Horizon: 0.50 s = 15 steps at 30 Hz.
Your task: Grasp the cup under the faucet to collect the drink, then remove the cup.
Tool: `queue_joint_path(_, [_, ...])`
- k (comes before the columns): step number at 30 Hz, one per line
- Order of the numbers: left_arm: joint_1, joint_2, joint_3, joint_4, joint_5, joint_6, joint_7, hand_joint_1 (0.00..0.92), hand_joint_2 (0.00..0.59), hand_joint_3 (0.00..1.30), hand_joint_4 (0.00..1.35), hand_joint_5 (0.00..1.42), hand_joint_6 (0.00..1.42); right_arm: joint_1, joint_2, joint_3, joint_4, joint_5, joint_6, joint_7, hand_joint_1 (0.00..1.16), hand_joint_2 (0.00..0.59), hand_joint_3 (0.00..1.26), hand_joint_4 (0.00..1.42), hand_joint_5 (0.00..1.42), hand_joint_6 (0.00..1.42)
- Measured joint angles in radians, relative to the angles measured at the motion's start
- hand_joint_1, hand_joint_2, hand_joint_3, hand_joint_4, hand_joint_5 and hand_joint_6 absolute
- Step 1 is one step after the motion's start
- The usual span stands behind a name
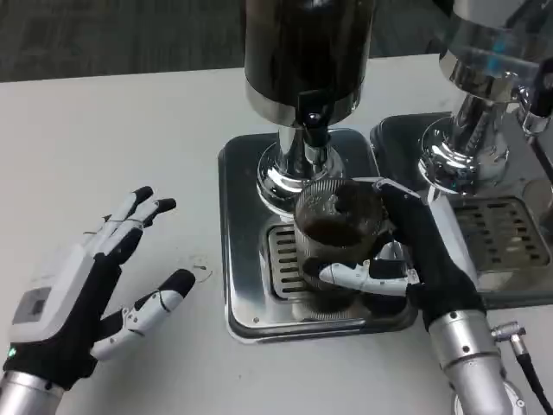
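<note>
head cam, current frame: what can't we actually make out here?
- Top of the dispenser: cut off by the picture's upper edge.
- Second dispenser: cropped at the right edge.
- Far side of the cup: the right hand wraps it, hiding the fingers behind.
- Whether drink is flowing from the faucet: too dark to tell.
- Drip grate: partly covered by cup and hand.

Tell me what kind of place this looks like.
Probably a drink station or lab test bench: a dark beverage dispenser on a steel drip tray, a second dispenser beside it, on a white table.
</note>
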Motion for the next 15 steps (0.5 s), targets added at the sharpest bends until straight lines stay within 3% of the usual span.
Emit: queue_joint_path(15, [-0.002,0.01,-0.013,0.003,0.026,-0.004,0.0,0.0,0.22,0.15,0.0,0.16,0.08,0.133,-0.021,-0.01,-0.191,0.016,0.023,0.055,1.02,0.128,0.6,0.64,0.75,0.91])
